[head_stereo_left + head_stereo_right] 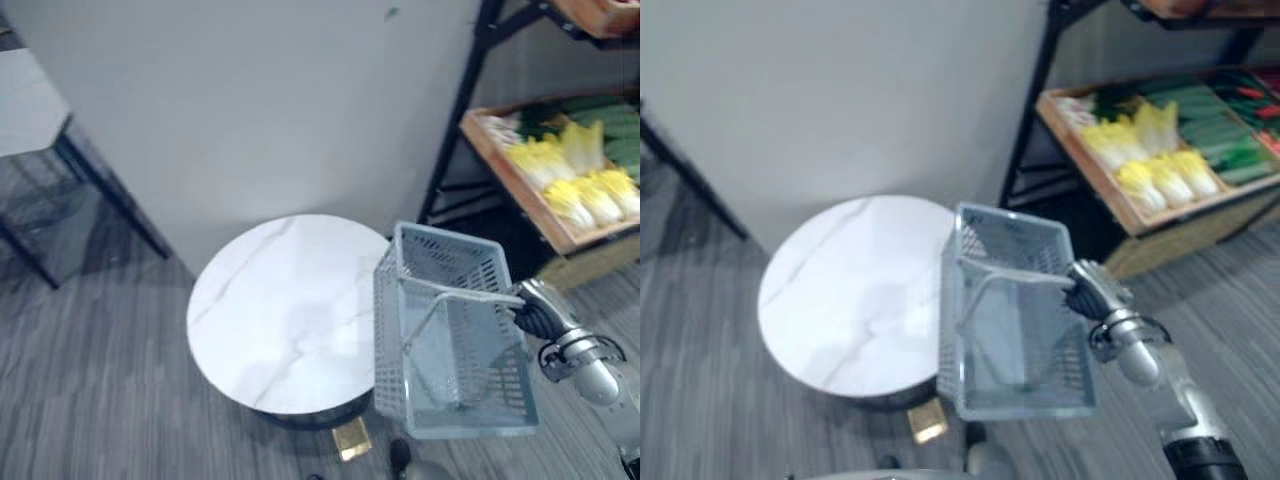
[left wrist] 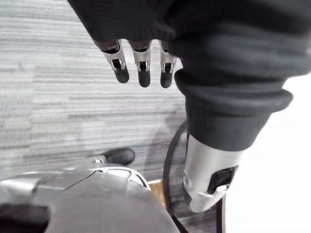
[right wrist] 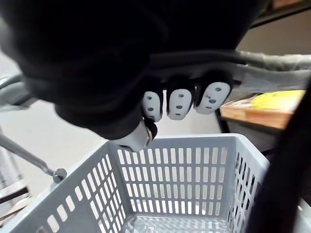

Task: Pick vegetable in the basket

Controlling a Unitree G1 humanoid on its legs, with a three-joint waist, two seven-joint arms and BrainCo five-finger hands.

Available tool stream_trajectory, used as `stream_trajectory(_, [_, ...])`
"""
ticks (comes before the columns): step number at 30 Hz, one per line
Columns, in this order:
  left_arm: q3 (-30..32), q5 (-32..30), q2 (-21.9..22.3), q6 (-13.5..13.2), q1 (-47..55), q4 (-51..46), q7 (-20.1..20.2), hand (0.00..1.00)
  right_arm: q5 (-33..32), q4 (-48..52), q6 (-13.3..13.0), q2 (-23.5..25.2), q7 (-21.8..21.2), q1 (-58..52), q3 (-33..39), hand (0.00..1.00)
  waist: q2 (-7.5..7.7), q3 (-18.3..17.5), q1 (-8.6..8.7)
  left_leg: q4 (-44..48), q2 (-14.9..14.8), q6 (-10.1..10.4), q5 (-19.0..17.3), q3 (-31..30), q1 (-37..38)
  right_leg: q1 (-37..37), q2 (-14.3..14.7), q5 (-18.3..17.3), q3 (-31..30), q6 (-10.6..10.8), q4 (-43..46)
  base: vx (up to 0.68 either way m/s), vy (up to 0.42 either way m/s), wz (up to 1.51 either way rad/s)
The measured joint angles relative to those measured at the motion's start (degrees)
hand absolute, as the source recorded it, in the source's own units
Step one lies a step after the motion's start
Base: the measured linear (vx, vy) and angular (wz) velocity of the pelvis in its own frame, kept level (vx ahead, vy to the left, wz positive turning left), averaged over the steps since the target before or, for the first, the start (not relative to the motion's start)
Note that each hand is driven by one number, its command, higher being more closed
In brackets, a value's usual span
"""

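A grey plastic basket (image 1: 450,340) hangs in the air by the right edge of the round table, empty inside. My right hand (image 1: 535,308) is curled round its wire handle (image 1: 460,294); the right wrist view looks past the curled fingers (image 3: 180,103) into the empty basket (image 3: 180,184). Yellow cabbages (image 1: 575,185) and green vegetables (image 1: 610,125) lie in a wooden tray (image 1: 510,180) on the shelf at the right. My left hand (image 2: 141,63) hangs over the floor with its fingers straight and nothing in it.
A round white marble table (image 1: 285,310) stands in front of a grey wall. The black shelf frame (image 1: 455,110) rises at the right. A dark-legged table (image 1: 40,120) stands at the far left on the grey carpet.
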State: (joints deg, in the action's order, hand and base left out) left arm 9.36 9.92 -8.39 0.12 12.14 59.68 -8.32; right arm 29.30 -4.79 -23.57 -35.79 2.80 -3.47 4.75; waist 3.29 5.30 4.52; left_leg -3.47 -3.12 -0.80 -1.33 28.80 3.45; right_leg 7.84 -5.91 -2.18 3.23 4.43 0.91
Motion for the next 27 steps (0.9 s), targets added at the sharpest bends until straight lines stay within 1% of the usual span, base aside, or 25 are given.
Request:
stream_trajectory(1, [0.21,0.03,0.63,-0.04,0.16,0.13,-0.07,0.0,0.01,-0.09,-0.02,0.47,0.17,0.69,-0.44,1.0,-0.49,0.26,-0.74,0.67,-1.53,-0.31,-0.23,3.05,-0.51,1.44,-0.55,-1.68,5.49,-3.65,2.53,-0.09,0.034,-1.93])
stream_trajectory(2, [1.33,0.6,0.68,-0.14,0.36,0.16,-0.55,0.0,0.01,-0.62,-0.65,1.69,0.84,2.36,-2.15,1.0,-0.74,0.52,-1.46,3.25,-4.18,-0.5,-1.55,7.69,-0.72,4.65,-3.1,-2.82,14.8,-5.89,13.13,-0.07,0.028,-2.03])
stream_trajectory(3, [1.7,1.15,0.6,-0.01,0.85,0.19,-0.8,0.0,0.01,-0.57,-1.67,2.32,1.82,2.99,-3.89,1.0,-0.5,0.42,-1.52,7.36,-6.71,-0.29,-3.95,11.43,-1.05,4.71,-6.32,-3.84,22.51,-7.43,22.6,-0.03,0.0,-1.92])
stream_trajectory(4, [1.66,1.17,0.5,0.01,1.2,0.11,-0.96,0.0,0.01,-0.55,-2.33,2.53,1.93,3.19,-4.51,1.0,-0.43,0.32,-1.65,9.86,-7.81,-0.48,-5.7,13.26,-1.28,4.11,-7.99,-4.26,24.86,-8.07,25.59,-0.01,-0.047,-1.78])
stream_trajectory(5, [1.95,1.51,0.14,0.03,1.72,-0.2,-1.44,0.0,0.05,-0.43,-3.31,2.87,2.0,3.9,-5.86,1.0,1.2,-0.48,-1.79,15.04,-9.33,0.05,-9.05,16.74,-1.31,1.77,-10.84,-1.51,27.96,-10.37,27.52,0.0,-0.079,-1.76])
stream_trajectory(6, [2.58,1.85,-0.69,0.12,1.25,-0.25,-1.71,0.0,0.03,-0.33,-3.55,3.36,2.01,4.85,-6.28,1.0,2.59,-0.48,-2.75,19.19,-10.54,1.67,-11.49,18.94,-1.68,1.22,-9.17,-1.23,27.91,-8.54,23.81,-0.12,-0.121,-2.49])
stream_trajectory(7, [3.04,1.89,-0.24,0.47,0.44,1.22,-1.58,0.0,0.11,-0.59,-2.99,4.34,1.99,5.82,-7.3,1.0,0.06,-1.26,-4.35,17.99,-13.03,1.09,-10.86,21.46,-2.1,-1.1,-2.86,1.52,25.06,-8.87,11.85,-0.13,-0.124,-2.12])
stream_trajectory(8, [3.36,2.19,0.13,0.37,0.03,1.57,-1.55,0.0,0.16,-0.55,-2.99,4.49,2.06,5.96,-7.81,1.0,-0.08,-1.31,-4.27,17.36,-13.41,1.36,-10.35,23.67,-1.94,-1.34,-2.61,0.16,25.92,-9.49,13.48,-0.15,-0.113,-1.94])
stream_trajectory(9, [3.36,2.37,0.13,0.21,-0.45,1.56,-1.72,0.0,0.12,-0.65,-2.95,4.31,2.08,5.94,-8.28,1.0,0.75,-1.43,-3.29,17.4,-13.07,1.63,-9.78,26.7,-1.19,-3.32,-3.65,-2.82,29.09,-6.93,14.65,-0.01,-0.082,-1.09])
stream_trajectory(10, [3.4,2.36,-0.09,0.27,-0.9,1.62,-1.84,0.0,0.08,-0.72,-2.82,4.39,2.09,5.97,-8.35,1.0,1.13,-1.31,-3.29,17.99,-13.01,1.86,-9.69,27.95,-1.14,-4.51,-3.94,-3.42,29.45,-5.27,12.22,0.0,-0.11,-1.17])
stream_trajectory(11, [3.49,2.33,-0.42,0.52,-1.6,2.01,-2.09,0.0,0.12,-0.83,-2.62,4.41,2.09,6.26,-8.77,1.0,1.97,-1.2,-3.37,19.09,-13.13,1.93,-9.67,29.87,-1.17,-5.5,-3.15,-2.92,29.23,-3.16,7.8,-0.04,-0.16,-0.97])
stream_trajectory(12, [3.43,2.29,0.1,0.45,-1.98,2.23,-2.54,0.0,0.42,-1.27,-2.11,4.17,2.09,6.04,-9.36,1.0,1.07,-0.86,-2.89,20.03,-14.38,2.05,-9.5,30.64,-0.99,-6.69,-1.07,0.16,28.32,-2.61,3.31,-0.1,-0.177,-1.12])
stream_trajectory(13, [3.46,2.18,0.54,0.11,-1.99,2.36,-2.72,0.0,1.28,-2.41,-1.26,4.14,2.06,5.8,-10.13,1.0,0.43,-0.76,-2.97,20.89,-15.48,2.07,-9.5,30.86,0.28,-8.7,0.89,2.05,26.38,-2.99,-0.44,-0.13,-0.129,-0.75])
stream_trajectory(14, [3.46,2.13,0.57,0.07,-2.05,2.42,-2.74,0.0,1.28,-2.47,-0.88,4.13,2.03,5.62,-10.15,1.0,0.33,-0.76,-2.99,21.19,-15.7,2.07,-9.5,30.84,0.53,-9.05,1.18,2.21,26.12,-3.04,-0.94,-0.13,-0.077,-0.58])
stream_trajectory(15, [3.43,1.97,0.68,0.04,-2.18,2.67,-2.78,0.0,1.19,-2.46,0.14,4.13,2.03,5.01,-10.13,1.0,-0.17,-0.73,-2.95,22.58,-16.73,2.08,-9.5,30.46,1.14,-9.99,2.1,2.48,25.44,-3.38,-1.86,-0.12,-0.051,-0.31])
stream_trajectory(17, [3.37,1.12,0.76,0.07,-2.37,3.07,-2.84,0.0,1.02,-2.31,0.58,4.11,1.95,4.85,-10.08,1.0,-0.67,-0.41,-2.92,25.76,-18.73,2.07,-9.49,29.83,1.19,-10.21,3.14,2.26,24.29,-3.69,-1.91,-0.12,-0.038,-0.35])
stream_trajectory(18, [3.39,1.14,0.76,0.07,-2.39,3.1,-2.85,0.0,0.83,-1.68,0.75,4.11,1.72,4.83,-10.08,1.0,-0.96,-0.04,-2.93,29.09,-20.38,1.63,-9.2,26.94,0.16,-10.22,3.79,1.88,23.21,-4.25,-1.96,-0.14,-0.056,-0.43])
stream_trajectory(19, [3.46,1.15,1.07,-0.03,-2.46,3.04,-2.87,0.0,0.36,-0.88,0.86,4.1,1.44,4.81,-10.05,1.0,-1.29,0.36,-2.94,31.91,-21.25,0.56,-8.44,21.88,-1.12,-10.24,4.17,1.81,21.78,-4.39,-2.01,-0.11,-0.051,-0.48])
stream_trajectory(20, [3.46,1.14,1.16,-0.03,-2.48,3.08,-2.86,0.0,-0.02,-0.39,0.86,4.1,1.03,4.81,-10.04,1.0,-1.46,0.5,-3.1,33.0,-21.26,-0.03,-7.89,19.09,-1.71,-10.3,4.21,1.82,21.07,-4.41,-2.06,-0.1,-0.049,-0.59])
stream_trajectory(21, [3.45,1.19,1.52,0.0,-2.34,3.18,-2.9,0.0,-0.68,0.71,0.82,4.17,0.05,4.82,-10.07,1.0,-1.29,0.93,-3.18,34.6,-20.3,0.13,-7.41,12.84,-3.53,-10.42,4.03,1.67,18.92,-4.6,-2.13,-0.05,0.002,-0.79])
stream_trajectory(22, [3.44,1.28,2.29,0.01,-1.96,3.22,-2.93,0.0,-1.27,1.95,0.76,4.4,-0.67,5.01,-10.05,1.0,-1.51,1.16,-3.37,33.54,-16.9,1.34,-9.0,5.1,-4.49,-9.99,3.5,1.59,16.36,-4.78,-2.02,-0.05,0.021,-0.89])
stream_trajectory(24, [3.52,1.67,2.98,0.0,-1.06,3.16,-3.17,0.0,-1.36,2.69,0.19,5.12,-0.92,5.37,-10.17,1.0,-1.87,1.2,-3.61,29.05,-11.45,2.58,-10.91,-3.19,-4.47,-8.88,2.92,1.76,12.7,-4.73,-1.39,-0.03,0.075,-1.04])
stream_trajectory(25, [3.32,3.11,3.23,0.03,-0.06,3.14,-3.47,0.0,-1.69,2.84,-0.23,5.76,-0.91,5.61,-10.52,1.0,-2.26,1.08,-3.95,23.9,-7.08,3.28,-11.52,-9.49,-4.17,-7.82,2.88,2.16,9.53,-4.66,-1.24,-0.04,0.113,-1.41])
stream_trajectory(26, [2.82,4.35,3.54,0.06,0.62,3.11,-4.05,0.0,-2.34,2.82,-0.43,6.09,-0.72,5.65,-10.98,1.0,-2.85,1.29,-4.24,17.27,-3.47,3.54,-11.4,-15.92,-4.14,-6.29,2.97,2.46,6.54,-4.47,-0.47,-0.04,0.134,-1.62])
stream_trajectory(27, [2.44,5.7,3.73,0.13,1.01,3.07,-4.34,0.0,-2.27,2.8,-0.37,6.72,-0.47,5.75,-11.9,1.0,-3.4,1.66,-4.71,11.5,-1.26,3.9,-10.23,-22.21,-4.34,-4.69,3.23,2.67,3.45,-4.15,0.33,-0.04,0.131,-1.36])
